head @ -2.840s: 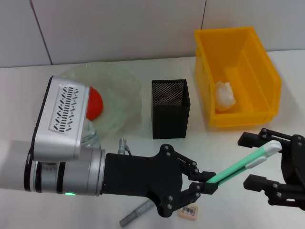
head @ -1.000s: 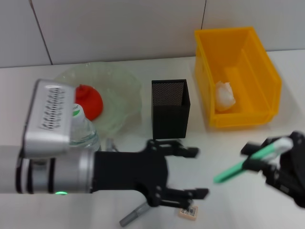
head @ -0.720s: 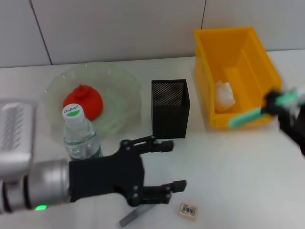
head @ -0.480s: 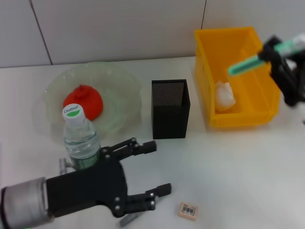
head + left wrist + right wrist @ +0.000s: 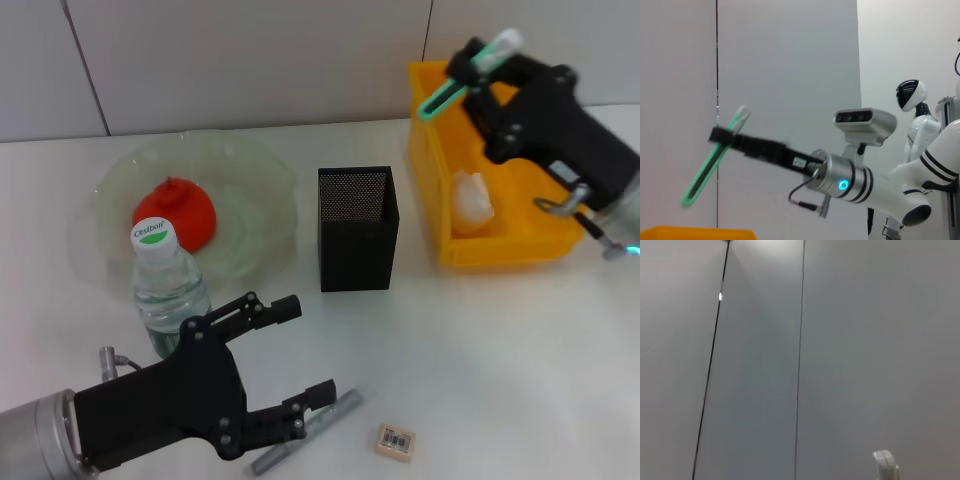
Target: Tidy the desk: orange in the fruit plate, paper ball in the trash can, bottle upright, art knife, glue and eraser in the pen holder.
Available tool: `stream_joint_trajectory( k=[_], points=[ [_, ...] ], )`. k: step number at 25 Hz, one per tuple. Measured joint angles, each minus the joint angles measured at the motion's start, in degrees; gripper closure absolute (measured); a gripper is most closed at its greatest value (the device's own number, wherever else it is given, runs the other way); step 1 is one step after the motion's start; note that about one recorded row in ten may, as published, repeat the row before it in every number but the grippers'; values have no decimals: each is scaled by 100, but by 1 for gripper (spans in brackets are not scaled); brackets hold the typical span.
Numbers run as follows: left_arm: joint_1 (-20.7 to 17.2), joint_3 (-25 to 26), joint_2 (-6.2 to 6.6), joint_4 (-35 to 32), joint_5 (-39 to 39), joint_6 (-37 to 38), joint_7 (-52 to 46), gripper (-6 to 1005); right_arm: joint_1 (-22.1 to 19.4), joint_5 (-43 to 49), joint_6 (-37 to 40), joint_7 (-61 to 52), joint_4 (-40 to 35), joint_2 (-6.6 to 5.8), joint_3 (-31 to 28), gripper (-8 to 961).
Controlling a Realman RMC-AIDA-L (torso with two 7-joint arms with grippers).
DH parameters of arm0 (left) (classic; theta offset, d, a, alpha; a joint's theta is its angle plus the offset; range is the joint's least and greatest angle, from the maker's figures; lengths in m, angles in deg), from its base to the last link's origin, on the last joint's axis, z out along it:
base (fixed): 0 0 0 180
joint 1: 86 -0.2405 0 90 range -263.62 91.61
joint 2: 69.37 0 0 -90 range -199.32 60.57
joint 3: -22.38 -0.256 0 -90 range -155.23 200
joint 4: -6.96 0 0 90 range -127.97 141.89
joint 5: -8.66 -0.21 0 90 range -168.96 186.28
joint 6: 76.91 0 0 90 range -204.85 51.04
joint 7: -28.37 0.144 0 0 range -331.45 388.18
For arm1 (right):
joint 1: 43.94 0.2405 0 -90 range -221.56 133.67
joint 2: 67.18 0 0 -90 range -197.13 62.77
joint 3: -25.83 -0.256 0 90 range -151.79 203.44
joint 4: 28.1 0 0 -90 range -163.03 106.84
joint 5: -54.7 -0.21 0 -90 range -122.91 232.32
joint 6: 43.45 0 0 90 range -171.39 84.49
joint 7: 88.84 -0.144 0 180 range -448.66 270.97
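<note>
We held the art knife [image 5: 466, 72], a slim green tool with a pale end, pinched in our right gripper [image 5: 478, 70], raised high above the near-left corner of the trash can [image 5: 560, 190]. The left wrist view showed the same knife [image 5: 715, 156] hanging tilted from that gripper [image 5: 724, 137] against the wall. Our left gripper [image 5: 290, 355] sat well above the counter [image 5: 480, 340] near its front edge, fingers spread and holding nothing, above a grey stick-like item [image 5: 305, 432] that we took for the glue.

By our reading, several steps were already done: the orange [image 5: 175, 212] lay in the fruit plate [image 5: 260, 170], the paper ball [image 5: 472, 202] lay inside the trash can, and the bottle [image 5: 168, 290] stood upright beside the plate. The step in hand was dropping the knife into the pen holder [image 5: 357, 228], which stood well to the left of the knife and lower.

The next move, as we judged it, called for carrying the knife sideways until its lower tip was over the holder's open top, tilting it nearer to vertical, lowering it in, then releasing. The narrow mouth left little room for error. The eraser [image 5: 396, 441] still lay on the counter near the front, waiting with the grey stick.
</note>
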Motion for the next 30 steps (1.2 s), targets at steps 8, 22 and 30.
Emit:
stream_joint_trajectory(
  k=[8, 22, 30],
  points=[
    [63, -17, -4, 10, 8, -10, -28, 194, 200, -18, -660, -18, -90, -2, 736, 803],
    [92, -28, -4, 81, 9, -41, 2, 194, 434, -42, -1581, -207, -335, 4, 1218, 802],
    [92, -34, -4, 81, 8, -49, 43, 194, 411, -6, -1676, -346, -382, 10, 1232, 796]
  ],
)
